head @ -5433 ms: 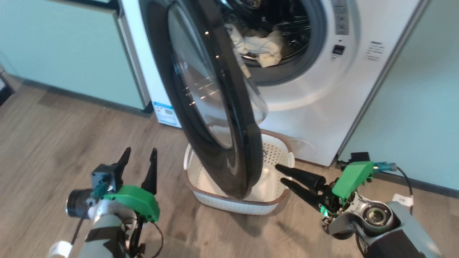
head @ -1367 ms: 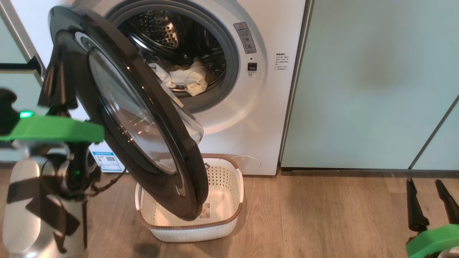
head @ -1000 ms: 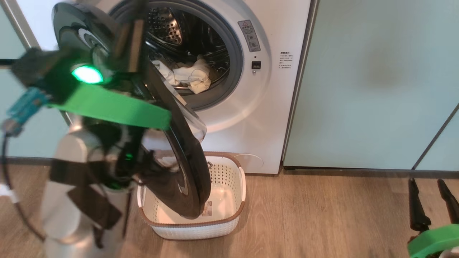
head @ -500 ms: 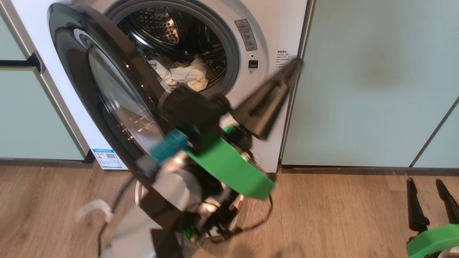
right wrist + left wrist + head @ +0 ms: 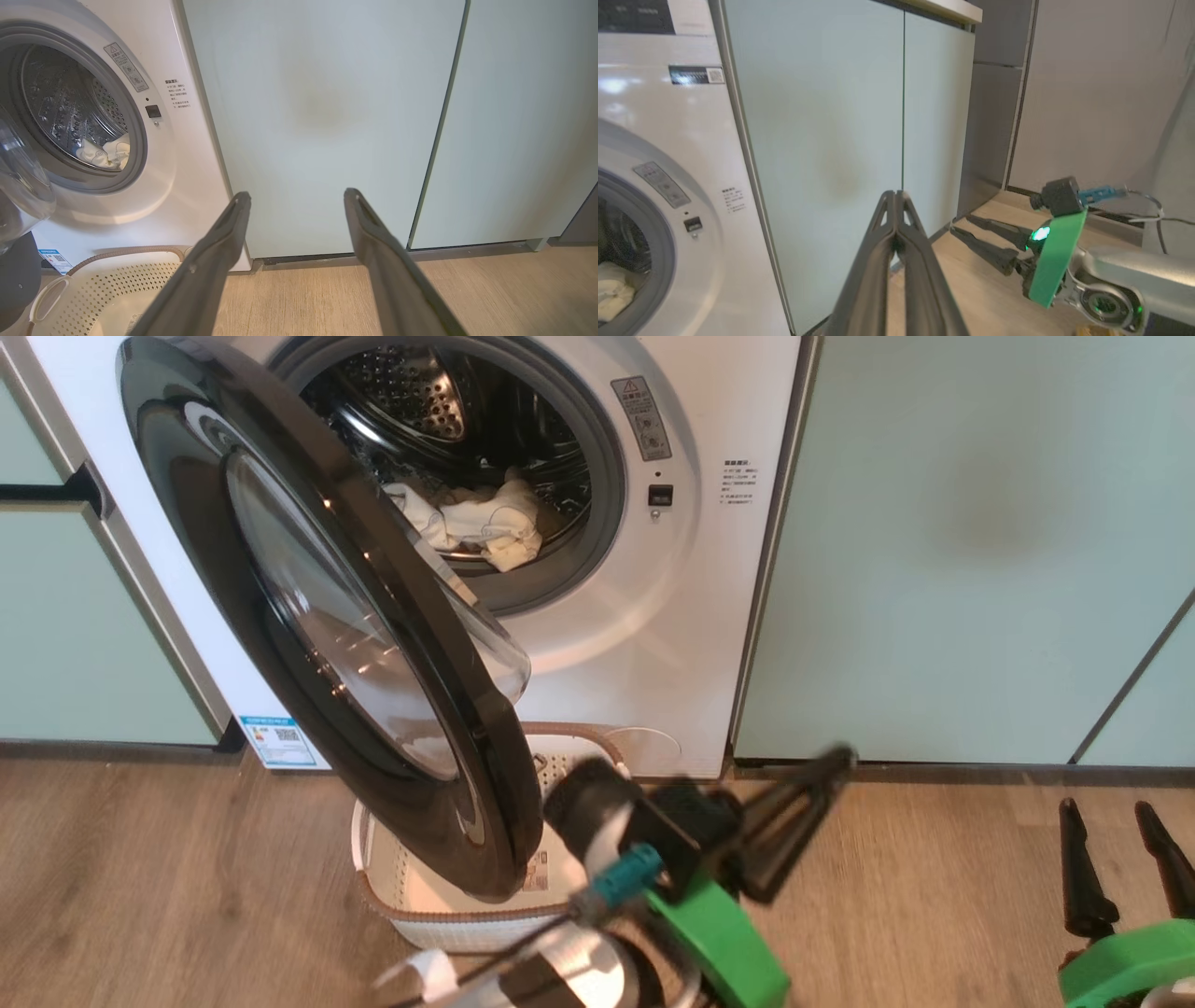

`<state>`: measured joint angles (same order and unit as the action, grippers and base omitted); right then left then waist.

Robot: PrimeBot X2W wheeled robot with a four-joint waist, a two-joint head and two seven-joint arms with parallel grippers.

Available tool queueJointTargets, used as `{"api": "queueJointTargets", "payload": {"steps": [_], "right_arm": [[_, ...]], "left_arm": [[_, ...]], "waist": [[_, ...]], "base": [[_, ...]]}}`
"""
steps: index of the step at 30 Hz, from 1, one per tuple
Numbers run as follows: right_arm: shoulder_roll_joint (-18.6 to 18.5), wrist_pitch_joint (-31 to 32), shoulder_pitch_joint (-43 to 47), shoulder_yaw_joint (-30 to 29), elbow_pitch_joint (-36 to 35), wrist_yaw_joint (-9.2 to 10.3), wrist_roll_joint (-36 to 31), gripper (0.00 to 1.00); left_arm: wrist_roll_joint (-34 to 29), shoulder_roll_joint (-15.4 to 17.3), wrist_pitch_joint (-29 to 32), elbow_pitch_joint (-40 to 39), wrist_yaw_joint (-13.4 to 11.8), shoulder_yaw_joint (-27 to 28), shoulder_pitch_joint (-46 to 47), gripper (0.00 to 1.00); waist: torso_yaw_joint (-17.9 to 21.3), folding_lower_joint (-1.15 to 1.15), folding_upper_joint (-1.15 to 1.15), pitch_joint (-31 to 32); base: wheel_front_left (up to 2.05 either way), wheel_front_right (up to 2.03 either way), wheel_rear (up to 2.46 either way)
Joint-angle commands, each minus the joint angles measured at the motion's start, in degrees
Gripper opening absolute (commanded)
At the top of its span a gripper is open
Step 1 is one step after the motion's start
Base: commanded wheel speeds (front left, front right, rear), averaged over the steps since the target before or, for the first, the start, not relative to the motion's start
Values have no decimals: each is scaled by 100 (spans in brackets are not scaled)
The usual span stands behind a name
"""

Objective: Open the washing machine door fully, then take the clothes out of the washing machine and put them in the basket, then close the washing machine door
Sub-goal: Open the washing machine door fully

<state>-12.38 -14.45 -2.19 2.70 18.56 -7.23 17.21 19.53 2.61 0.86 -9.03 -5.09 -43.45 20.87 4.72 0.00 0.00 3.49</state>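
Observation:
The washing machine stands with its washing machine door swung partly open, the black ring leaning out over the basket on the floor. Cream clothes lie in the steel drum. My left gripper is shut and empty, blurred, raised in front of the machine to the right of the basket. It points at the pale green cabinet. In the left wrist view its fingertips meet. My right gripper stands open and empty at the lower right, well away from the machine; its jaws are wide apart.
Pale green cabinet doors flank the machine on the right, with another cabinet on the left. A wooden floor stretches in front. The door's lower edge hides part of the basket, whose rim also shows in the right wrist view.
My left arm has swung from the left of the door, across its front, to above the floor right of the basket. The door stays where it was; the right gripper has moved away to the right and turned.

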Motion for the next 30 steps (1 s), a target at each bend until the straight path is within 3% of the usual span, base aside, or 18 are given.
{"api": "queueJointTargets", "payload": {"steps": [1,12,23,30], "right_arm": [[-166,-55,-233,112,-197,-25,-36,100],[-180,-55,-244,152,-192,-25,-26,100],[-186,-55,-213,133,-191,-25,-16,100],[-191,-55,-186,137,-208,-25,-30,100]], "left_arm": [[54,28,-82,-40,-29,93,123,0],[200,27,-447,1111,-78,-144,-90,0],[478,27,-1054,2173,-385,-162,-157,0],[653,51,-1321,2611,-573,173,-43,0]], "waist": [[-2,0,0,-11],[28,0,0,-41],[43,0,0,-42],[-18,0,0,-67]], "base": [[0,0,0],[0,0,0],[0,0,0],[0,0,0]]}}
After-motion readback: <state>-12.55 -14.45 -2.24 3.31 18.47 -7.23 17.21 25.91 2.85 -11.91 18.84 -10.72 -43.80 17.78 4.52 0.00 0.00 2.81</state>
